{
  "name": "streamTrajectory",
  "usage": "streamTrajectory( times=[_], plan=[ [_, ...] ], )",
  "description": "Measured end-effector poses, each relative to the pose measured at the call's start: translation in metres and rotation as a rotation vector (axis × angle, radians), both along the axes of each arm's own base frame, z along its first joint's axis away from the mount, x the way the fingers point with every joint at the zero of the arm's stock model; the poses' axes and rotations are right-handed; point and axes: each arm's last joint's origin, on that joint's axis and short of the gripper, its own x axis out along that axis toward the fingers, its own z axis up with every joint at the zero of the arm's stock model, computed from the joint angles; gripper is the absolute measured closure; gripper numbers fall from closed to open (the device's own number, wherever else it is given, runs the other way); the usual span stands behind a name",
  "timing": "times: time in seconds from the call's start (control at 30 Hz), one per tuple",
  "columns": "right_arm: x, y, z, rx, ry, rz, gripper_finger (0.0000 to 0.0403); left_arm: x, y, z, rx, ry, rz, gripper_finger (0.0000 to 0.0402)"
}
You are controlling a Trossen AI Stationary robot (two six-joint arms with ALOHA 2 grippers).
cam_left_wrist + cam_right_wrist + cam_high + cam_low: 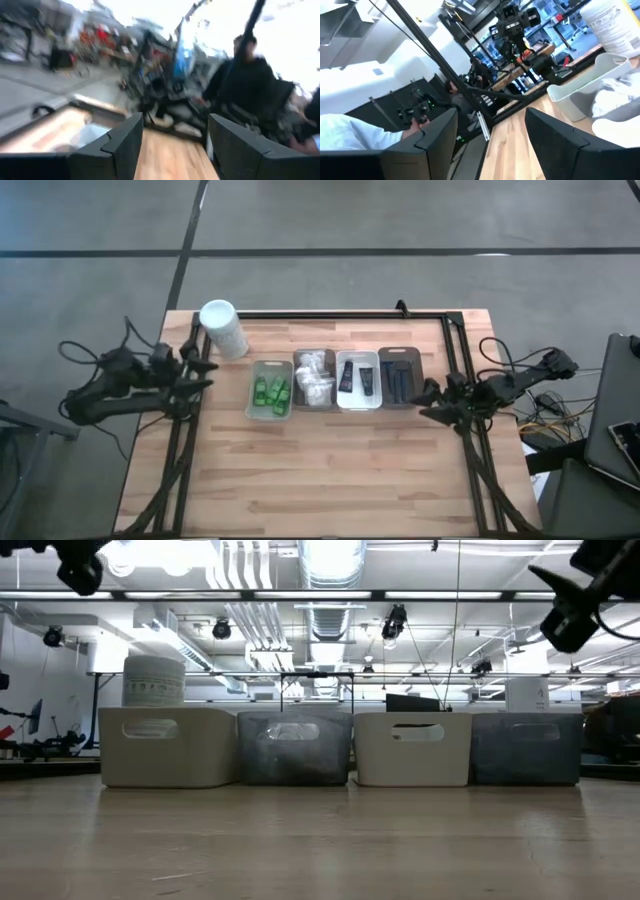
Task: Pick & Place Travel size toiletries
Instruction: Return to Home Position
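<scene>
High view, mid-frame: bright green little bottles (270, 392) and white crinkly packets (313, 378) sit sorted; so left gripper (205, 375) and right gripper (426, 402) park aside, jaws released.

There were four trays (270, 363), one white container (222, 327) and two black tubes (345, 376); the green bottles (270, 391), white packets (314, 378) and razors (398, 380) were too small to count.
</scene>
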Motion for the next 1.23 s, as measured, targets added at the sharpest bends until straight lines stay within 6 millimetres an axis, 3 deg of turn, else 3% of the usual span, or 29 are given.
streamTrajectory(
  times=[0.13,0.4,0.63,1.23],
  plan=[
    [-0.003,-0.001,-0.014,0.01,-0.031,-0.001,0.0179,-0.002,0.001,-0.016,-0.022,-0.036,0.055,0.0172],
    [-0.005,-0.004,-0.013,-0.136,-0.069,-0.051,0.0163,0.032,0.003,-0.061,-0.025,-0.094,-0.051,0.0172],
    [-0.005,-0.005,-0.015,-0.172,-0.05,-0.082,0.0138,0.046,0.004,-0.101,-0.094,-0.155,-0.065,0.0172],
    [-0.004,-0.004,-0.015,-0.174,-0.045,-0.081,0.0078,0.046,0.005,-0.103,-0.165,-0.147,-0.053,0.0172]
  ],
)
